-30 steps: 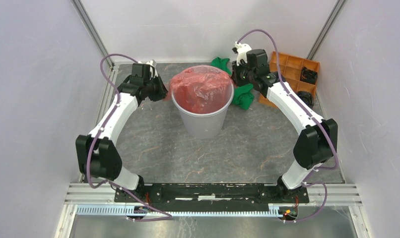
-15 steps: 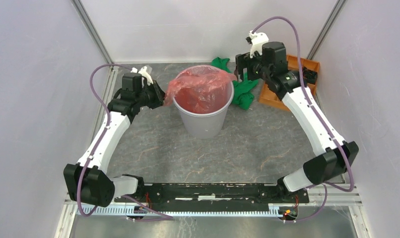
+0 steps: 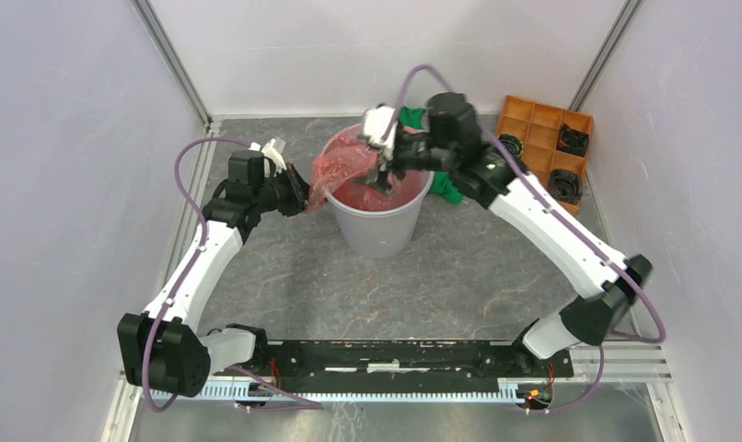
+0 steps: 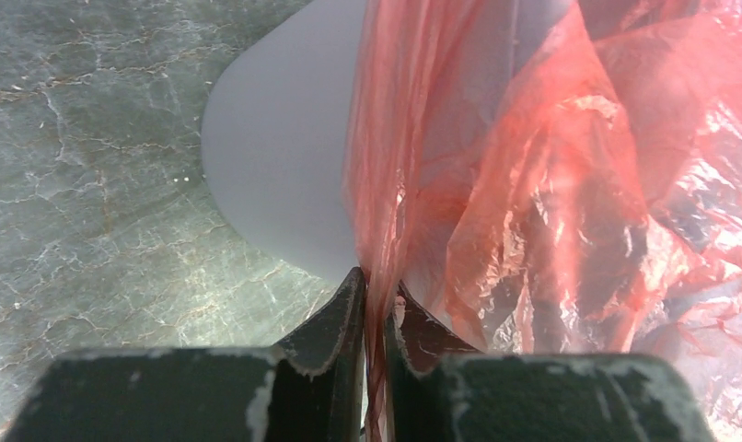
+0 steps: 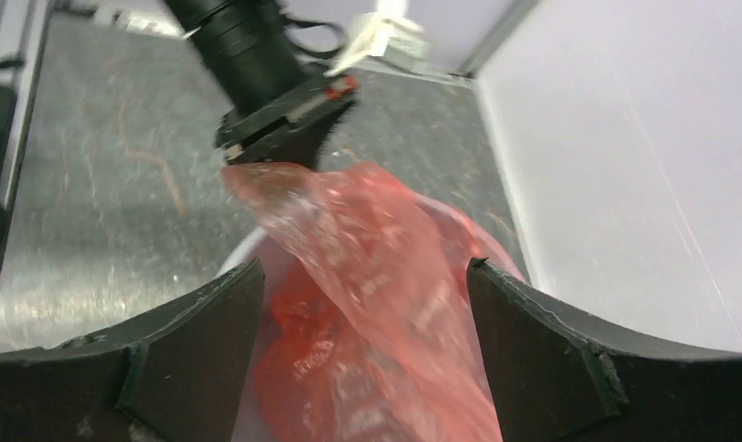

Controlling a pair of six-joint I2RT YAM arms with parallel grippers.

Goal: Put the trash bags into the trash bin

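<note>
The light-grey trash bin stands upright in the middle of the table. The red-orange trash bag lies mostly inside it, and its left edge is stretched out over the rim. My left gripper is just left of the bin, shut on that edge. In the left wrist view the film runs down between the closed fingers, beside the bin wall. My right gripper hovers over the bin mouth, open. In the right wrist view its jaws straddle the bag without touching it, and the left gripper shows beyond.
A green cloth lies behind and to the right of the bin. An orange compartment tray with black parts sits at the back right. White walls and metal frame posts close in the table on three sides.
My right gripper has opened, left the bin's right side and swung left over the bin mouth. The left gripper has shifted slightly, still pinching the bag's left edge.
</note>
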